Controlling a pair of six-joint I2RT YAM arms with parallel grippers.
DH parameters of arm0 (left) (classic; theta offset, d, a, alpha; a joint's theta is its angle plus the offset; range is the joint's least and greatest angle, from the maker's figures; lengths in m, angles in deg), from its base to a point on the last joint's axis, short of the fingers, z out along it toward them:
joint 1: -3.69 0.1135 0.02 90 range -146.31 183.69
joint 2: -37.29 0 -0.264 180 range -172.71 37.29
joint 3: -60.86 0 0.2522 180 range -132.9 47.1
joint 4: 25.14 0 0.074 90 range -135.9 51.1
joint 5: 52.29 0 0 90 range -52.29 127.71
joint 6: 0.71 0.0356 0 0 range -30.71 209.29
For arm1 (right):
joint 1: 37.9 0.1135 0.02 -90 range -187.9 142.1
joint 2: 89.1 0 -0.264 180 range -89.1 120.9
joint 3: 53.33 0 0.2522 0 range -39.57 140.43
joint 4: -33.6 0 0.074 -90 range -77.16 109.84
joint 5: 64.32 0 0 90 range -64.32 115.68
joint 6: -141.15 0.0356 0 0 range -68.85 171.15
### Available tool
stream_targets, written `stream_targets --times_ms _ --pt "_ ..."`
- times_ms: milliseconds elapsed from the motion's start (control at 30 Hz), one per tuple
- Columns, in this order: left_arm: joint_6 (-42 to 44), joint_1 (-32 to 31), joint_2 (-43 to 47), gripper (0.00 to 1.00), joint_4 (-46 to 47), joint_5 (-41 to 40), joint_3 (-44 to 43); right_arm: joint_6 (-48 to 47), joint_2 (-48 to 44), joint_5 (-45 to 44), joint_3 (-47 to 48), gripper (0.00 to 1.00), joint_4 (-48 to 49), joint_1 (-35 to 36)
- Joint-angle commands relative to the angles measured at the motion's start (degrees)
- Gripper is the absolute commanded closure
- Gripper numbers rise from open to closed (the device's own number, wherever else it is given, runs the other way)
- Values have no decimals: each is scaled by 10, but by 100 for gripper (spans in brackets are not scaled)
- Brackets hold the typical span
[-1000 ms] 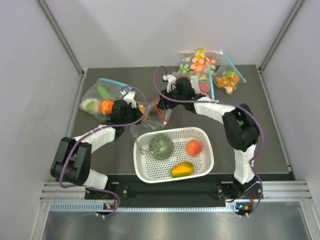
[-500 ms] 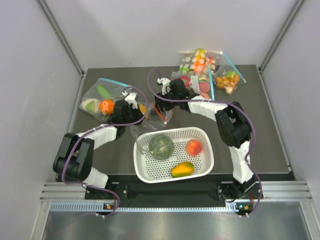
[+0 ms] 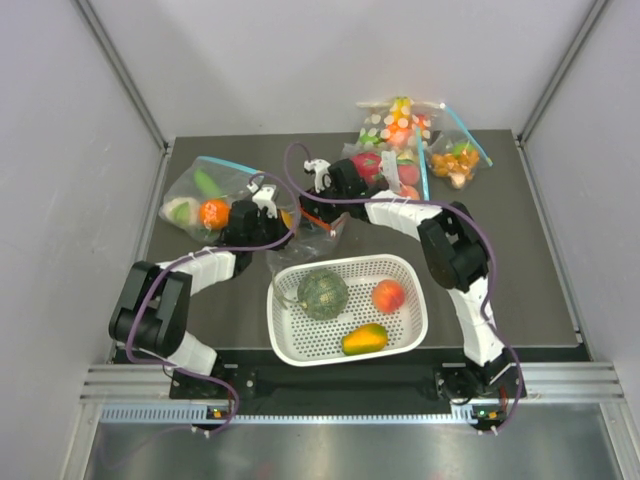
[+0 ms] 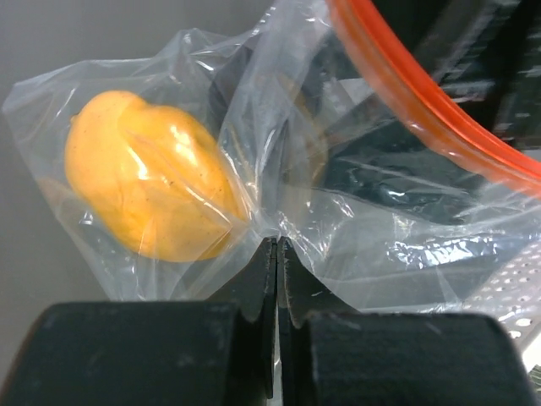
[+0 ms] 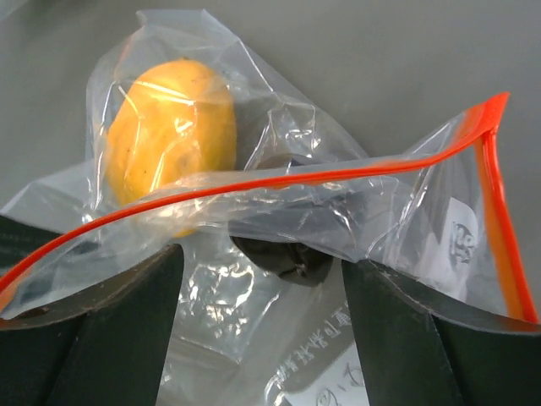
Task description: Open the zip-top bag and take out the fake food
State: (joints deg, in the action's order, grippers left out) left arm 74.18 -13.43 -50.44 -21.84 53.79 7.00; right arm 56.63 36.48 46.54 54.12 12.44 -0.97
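Note:
The zip-top bag (image 3: 322, 233) lies crumpled just behind the white basket (image 3: 412, 318), its red-orange zip strip (image 5: 254, 181) open. Inside it are a small yellow fruit and a small dark piece (image 5: 283, 254). My left gripper (image 3: 280, 224) is shut on a fold of the bag's plastic (image 4: 277, 241), with the yellow fruit just to its left. My right gripper (image 3: 316, 205) is open at the bag's mouth; its fingers (image 5: 101, 338) stand wide on either side of the dark piece, with plastic over them. The melon (image 3: 323, 293), peach (image 3: 388, 295) and mango (image 3: 364, 339) lie in the basket.
A clear bag with a blue zip strip (image 3: 203, 192) holding toy food lies at the left, beside my left arm. More blue-zipped bags of toy food (image 3: 400, 128) (image 3: 460, 160) lie at the back right. Grey walls close in both sides.
My right gripper has come down at the mouth of the red-zipped bag. My left gripper has stayed shut on the bag.

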Motion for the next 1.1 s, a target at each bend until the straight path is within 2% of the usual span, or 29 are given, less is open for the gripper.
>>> stream_targets --times_ms 0,133,233,267,333,367,433,467,700,833,1067 --pt "-4 3 -3 100 37 26 -20 -11 19 3 40 25 -2 14" --pt "-2 2 -3 100 38 26 -18 -11 31 -6 54 25 -15 17" --pt "-3 2 0 100 38 30 -17 -9 32 -12 52 29 -4 18" --pt "-4 2 1 100 38 32 -17 -8 32 -15 48 38 1 18" --pt "-4 2 5 100 38 33 -14 -1 31 -26 46 50 17 18" --pt "-4 2 6 100 38 32 -13 1 30 -29 39 61 23 18" --pt "-2 2 12 100 33 23 -11 8 21 -38 22 73 40 18" --pt "-2 2 14 100 31 19 -10 9 16 -42 12 75 48 18" --pt "-19 6 33 100 7 -33 -15 -2 -74 -72 -74 82 64 18" --pt "-29 10 38 100 9 -35 -17 -13 -130 -83 -154 85 70 18" --pt "-30 12 40 100 3 -32 -18 -5 -199 -85 -214 87 98 17"
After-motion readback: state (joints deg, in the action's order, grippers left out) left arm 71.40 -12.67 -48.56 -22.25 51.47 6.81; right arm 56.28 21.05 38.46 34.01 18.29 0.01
